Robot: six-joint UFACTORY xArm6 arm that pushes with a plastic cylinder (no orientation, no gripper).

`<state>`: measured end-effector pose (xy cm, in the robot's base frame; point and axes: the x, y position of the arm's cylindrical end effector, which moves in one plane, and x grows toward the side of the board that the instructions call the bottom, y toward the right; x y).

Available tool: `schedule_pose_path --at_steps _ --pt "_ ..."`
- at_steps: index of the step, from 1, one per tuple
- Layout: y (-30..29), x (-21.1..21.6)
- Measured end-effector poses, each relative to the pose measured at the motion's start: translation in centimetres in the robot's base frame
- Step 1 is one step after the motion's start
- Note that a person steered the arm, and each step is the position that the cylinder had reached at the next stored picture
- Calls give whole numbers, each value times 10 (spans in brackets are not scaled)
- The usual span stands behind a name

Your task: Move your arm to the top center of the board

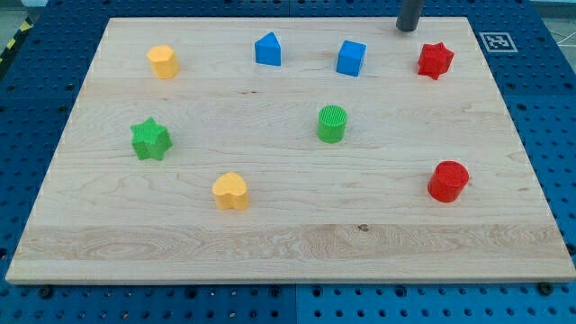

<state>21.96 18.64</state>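
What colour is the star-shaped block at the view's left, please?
Green: the star shows clearly in the camera view.

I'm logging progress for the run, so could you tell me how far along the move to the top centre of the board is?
Partly there. Done: my tip is already at the board's top edge. In hand: it sits right of centre, above the gap between the blue cube and the red star, touching neither. Left: slide toward the view's left, to roughly above the blue pentagon-like block.

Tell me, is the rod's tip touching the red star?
Apart. The camera view shows bare board between my tip and the red star.
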Motion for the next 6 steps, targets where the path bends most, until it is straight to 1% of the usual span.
schedule_pose_path --at_steps 1,3,5,6 --pt "-10 11" --pt "-48 19" --pt "-153 12" --pt "-190 -16"
